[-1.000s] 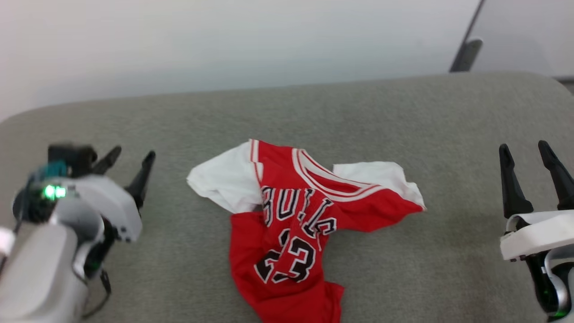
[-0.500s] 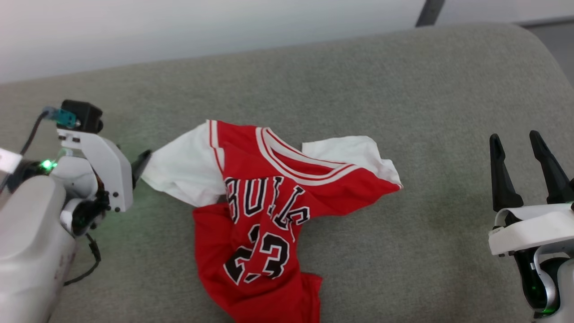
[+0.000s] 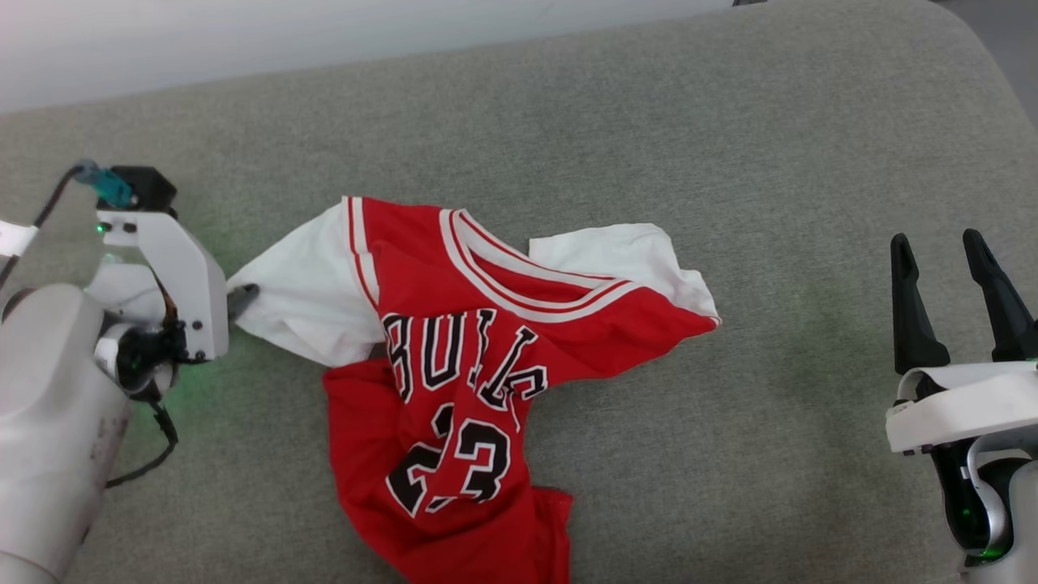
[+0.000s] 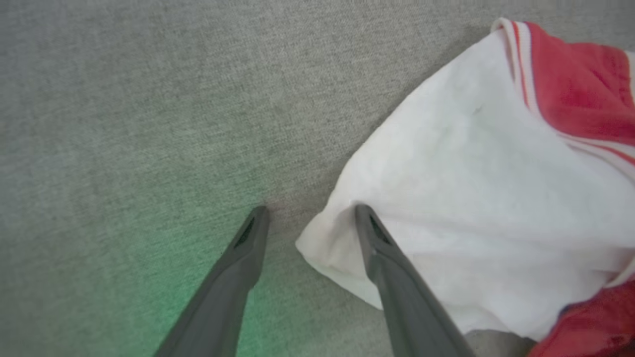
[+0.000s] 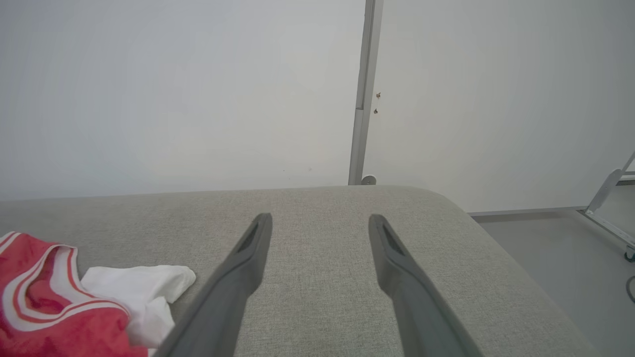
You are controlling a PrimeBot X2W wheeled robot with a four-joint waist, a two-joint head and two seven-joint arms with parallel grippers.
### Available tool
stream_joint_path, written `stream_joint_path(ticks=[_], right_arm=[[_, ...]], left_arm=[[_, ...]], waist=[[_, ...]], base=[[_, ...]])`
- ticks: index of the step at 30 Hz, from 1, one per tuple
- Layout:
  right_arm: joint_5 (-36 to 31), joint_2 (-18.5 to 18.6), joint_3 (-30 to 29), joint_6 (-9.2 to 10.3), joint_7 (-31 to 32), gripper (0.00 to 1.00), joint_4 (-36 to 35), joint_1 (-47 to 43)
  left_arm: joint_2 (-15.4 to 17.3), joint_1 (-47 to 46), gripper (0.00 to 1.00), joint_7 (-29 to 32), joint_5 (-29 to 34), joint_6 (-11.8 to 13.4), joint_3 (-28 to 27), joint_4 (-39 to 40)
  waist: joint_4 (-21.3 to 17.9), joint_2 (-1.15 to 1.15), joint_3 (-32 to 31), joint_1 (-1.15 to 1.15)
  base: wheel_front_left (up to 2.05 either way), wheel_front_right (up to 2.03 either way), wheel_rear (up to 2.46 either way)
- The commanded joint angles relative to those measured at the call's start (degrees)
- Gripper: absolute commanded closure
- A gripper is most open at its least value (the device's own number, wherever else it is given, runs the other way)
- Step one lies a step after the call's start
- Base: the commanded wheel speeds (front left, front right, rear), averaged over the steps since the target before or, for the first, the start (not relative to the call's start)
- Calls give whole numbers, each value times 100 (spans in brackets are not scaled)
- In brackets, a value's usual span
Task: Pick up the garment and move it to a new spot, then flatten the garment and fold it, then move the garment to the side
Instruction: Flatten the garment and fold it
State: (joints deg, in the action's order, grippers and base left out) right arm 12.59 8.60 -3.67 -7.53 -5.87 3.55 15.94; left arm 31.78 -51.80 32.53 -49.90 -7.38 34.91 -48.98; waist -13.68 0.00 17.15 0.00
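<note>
So at that point the shirt (image 3: 454, 365) was lying crumpled roughly in the middle of the grey cushion (image 3: 689, 138), front side up. The lettering and number were readable but wrinkled. The collar was toward the far side and the hem was bunched up by the near edge, so its long axis ran more or less away from the robot, on a bit of a slant. One white sleeve (image 3: 300, 292) stuck out toward the robot's left, and that's the bit that mattered: the left gripper (image 4: 310, 212) was right at the tip of that sleeve, low on the cushion, pointing in at it from the side. From its wrist camera you could see the jaws standing apart, one finger (image 4: 392, 277) over the sleeve's edge and the other on bare cushion, with the sleeve's corner sitting between them. Not pinched as far as I could tell, just straddled. The right gripper (image 3: 937, 243) was way off on the other side, jaws wide, holding nothing, well apart from the other white sleeve (image 3: 624, 259). So the left arm was clearly the nearer one, and my guess is the pick-up was meant to start from that sleeve corner: close and lift. Only worry is that grabbing a sleeve tip means the rest of the shirt would dangle and drag.
</note>
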Motion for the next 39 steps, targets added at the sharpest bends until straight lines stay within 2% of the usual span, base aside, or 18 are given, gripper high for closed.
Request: stream_joint_path(ticks=[1, 5, 17, 22, 31, 35, 36, 37, 39], right_arm=[[-19, -19, -30, 9, 4, 0, 24, 88], [-57, -23, -63, 9, 2, 0, 50, 85], [-170, 3, -260, 9, 142, 0, 110, -141], [-171, 23, -278, 9, 252, 0, 87, -265], [-127, 59, -223, 9, 417, 0, 53, -428], [-110, 83, -205, 9, 463, 0, 39, -520], [-105, 85, -190, 9, 468, 0, 36, -511], [-105, 85, -190, 9, 468, 0, 36, -511], [-102, 85, -156, 9, 493, 0, 22, -500]], left_arm=[[-131, 187, 100, 80, -51, -14, 117, -129], [-106, 169, 100, 8, -174, -14, 154, -213], [377, 446, 100, -303, -77, 60, 200, -161], [565, 775, 100, -367, -97, 214, 188, -7], [780, 1476, 100, -180, -180, 649, 221, 215], [763, 1667, 100, -327, -290, 622, 153, 493], [768, 1692, 89, -398, -298, 610, 135, 563], [768, 1692, 89, -398, -298, 610, 135, 563], [749, 1752, 56, -488, -360, 683, 84, 677]], waist=[[25, 0, 19, 0], [88, 0, 24, 0], [426, 0, -260, 0], [557, 0, -429, 0], [671, 0, -687, 0], [713, 0, -786, 0], [722, 0, -805, 0], [722, 0, -805, 0], [737, 0, -835, 0]], base=[[0, 0, 0], [0, 0, 0], [0, 0, 0], [0, 0, 0], [0, 0, 0], [0, 0, 0], [0, 0, 0], [0, 0, 0], [0, 0, 0]])
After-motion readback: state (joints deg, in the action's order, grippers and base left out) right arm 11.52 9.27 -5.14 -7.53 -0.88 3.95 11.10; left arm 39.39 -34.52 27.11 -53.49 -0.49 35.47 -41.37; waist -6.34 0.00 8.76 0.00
